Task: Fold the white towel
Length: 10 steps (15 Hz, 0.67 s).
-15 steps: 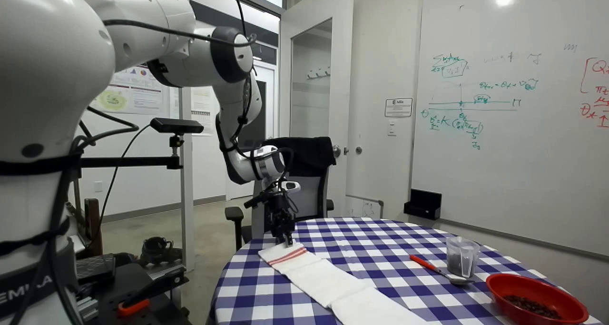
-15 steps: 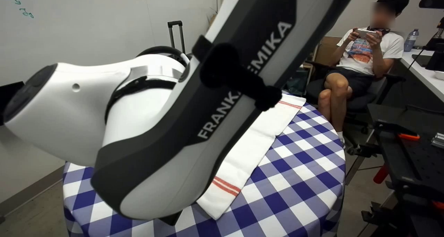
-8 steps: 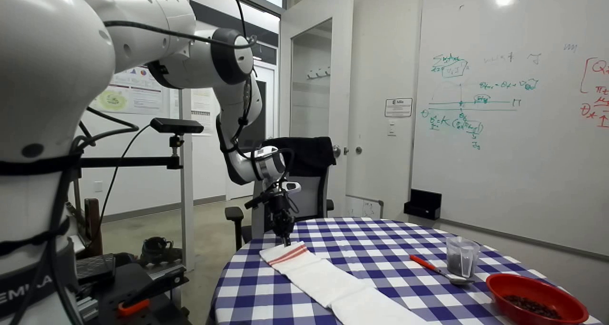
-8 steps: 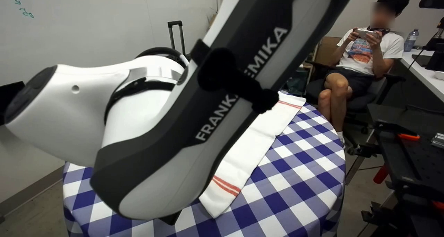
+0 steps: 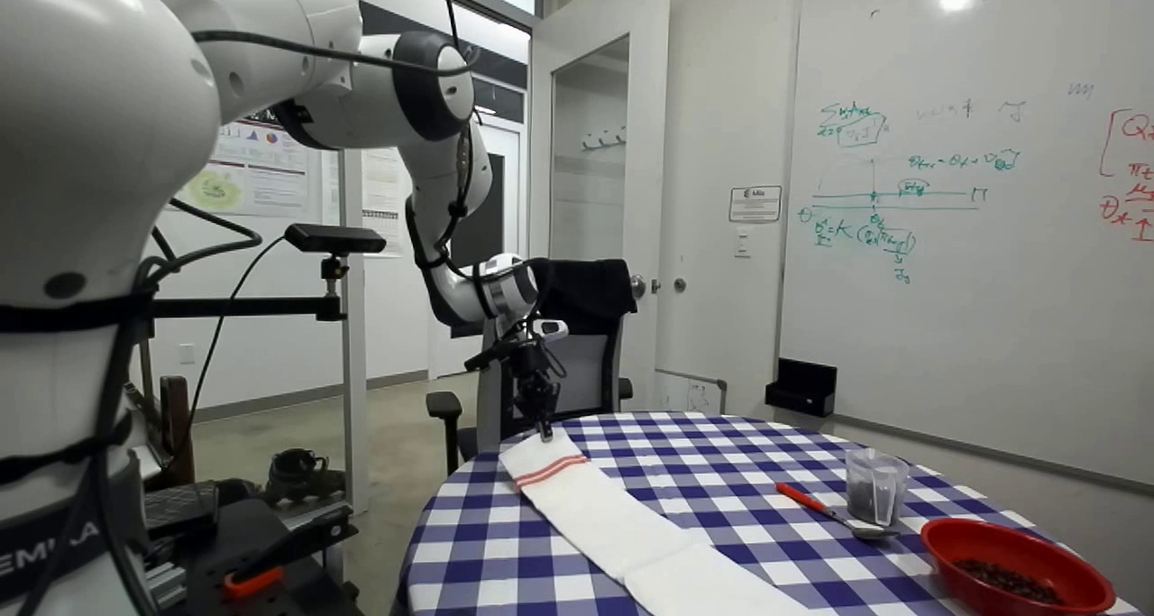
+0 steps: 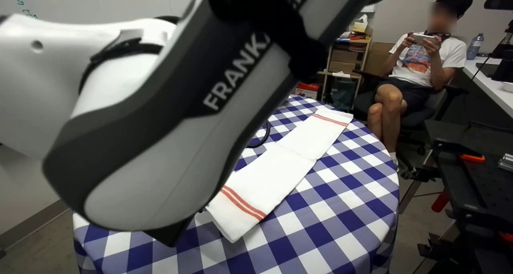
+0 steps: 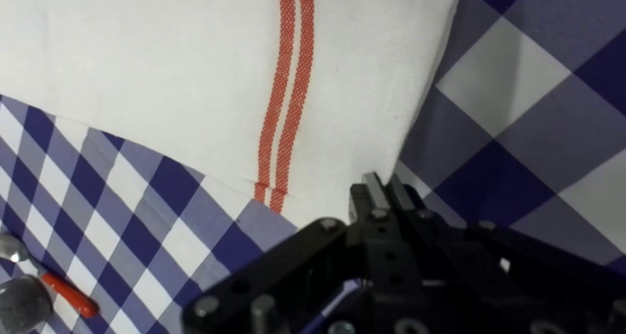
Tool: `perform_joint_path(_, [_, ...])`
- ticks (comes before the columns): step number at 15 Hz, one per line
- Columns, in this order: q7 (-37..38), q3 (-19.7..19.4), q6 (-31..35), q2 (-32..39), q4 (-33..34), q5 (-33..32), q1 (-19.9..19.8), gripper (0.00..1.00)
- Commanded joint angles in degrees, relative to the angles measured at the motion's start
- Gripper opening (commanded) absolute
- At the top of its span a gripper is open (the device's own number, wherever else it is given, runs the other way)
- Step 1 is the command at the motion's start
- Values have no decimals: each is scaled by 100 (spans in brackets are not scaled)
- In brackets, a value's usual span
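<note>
The white towel [image 5: 622, 530] lies as a long strip across the table, with thin red stripes near its ends; both striped ends show in an exterior view [image 6: 276, 171]. My gripper [image 5: 544, 434] is shut on a corner of the towel's end and holds it a little above the table. In the wrist view the fingertips [image 7: 382, 180] are close together with the corner of the towel [image 7: 161, 70] pinched between them. The end outside the stripes is raised and slanted; the rest lies flat. The arm hides the fingers in an exterior view.
A blue-and-white checked tablecloth [image 5: 685, 454] covers the round table. A red bowl [image 5: 1014, 566] with dark contents, a clear cup [image 5: 874, 485] and an orange-handled spoon [image 5: 811, 502] stand on it. A chair [image 5: 577, 363] is behind the gripper. A person [image 6: 419, 61] sits beyond the table.
My gripper closed on the towel's corner and rose. The towel's striped end came up with it and its stripes now bend. The arm shifted up and to the left in an exterior view.
</note>
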Motion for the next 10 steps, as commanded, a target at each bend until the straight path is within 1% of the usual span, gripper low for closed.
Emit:
perform_joint_path(1, [24, -109, 64, -469, -271, -130, 83, 1])
perform_joint_path(10, [0, -91, -39, -1235, -444, -398, 79, 1])
